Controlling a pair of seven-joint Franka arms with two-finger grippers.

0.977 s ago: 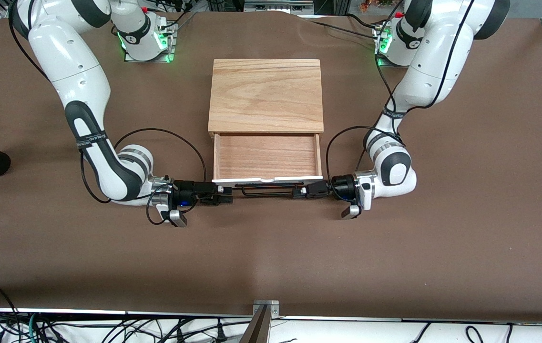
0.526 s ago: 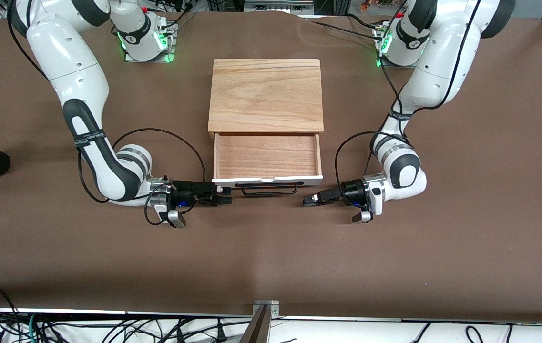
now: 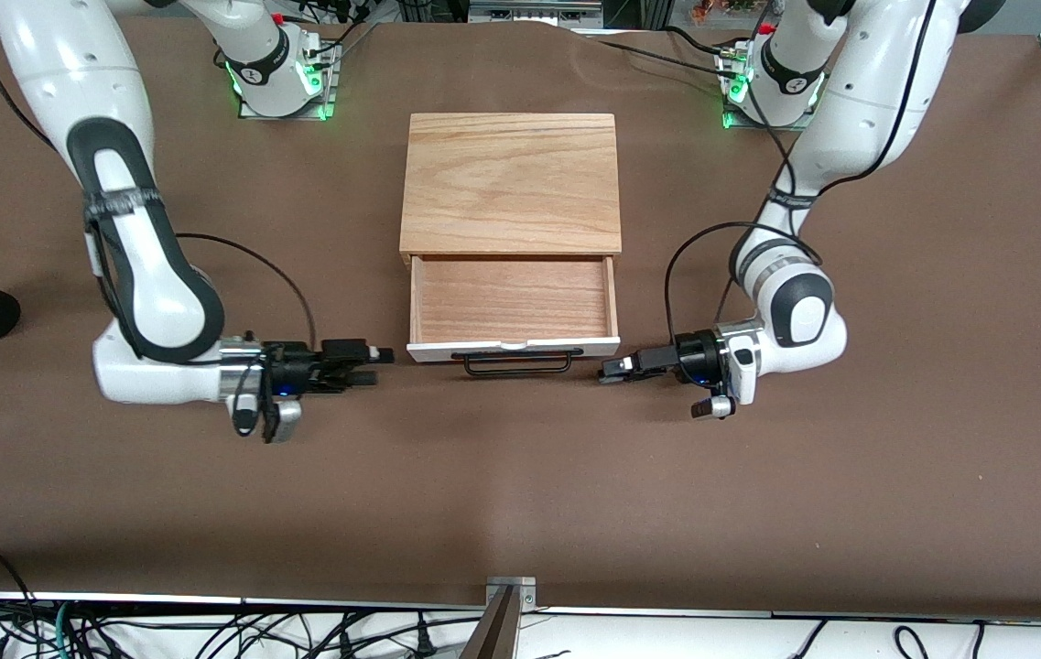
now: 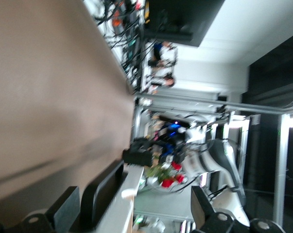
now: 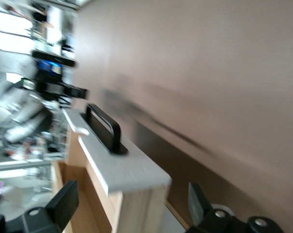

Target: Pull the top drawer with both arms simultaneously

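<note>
Drawer position: shallow light-wood top drawer with white front panel (image 3: 513, 346) stands pulled out of the light-wood cabinet with wood-grain top slab (image 3: 511, 183), toward the front camera, on the brown worktop (image 3: 520, 494); tray interior is exposed and empty.
Handle axis: wide black wire bar handle (image 3: 516, 361) runs lengthwise between the two arm ends of the worktop, parallel to the white panel.
Left end effector (image 3: 616, 369): well above the worktop, just off the handle end on the left arm's side, clear of the bar; fingers parted in the left wrist view, holding nothing.
Right end effector (image 3: 374, 357): well above the worktop off the drawer corner at the right arm's end, farther from the handle than the left one; fingers parted in the right wrist view, holding nothing.
Governing relation: each end effector points inward along the handle's long axis, drawer between them.
Task status (judgement): drawer appears fully drawn; neither arm is in contact with it.
</note>
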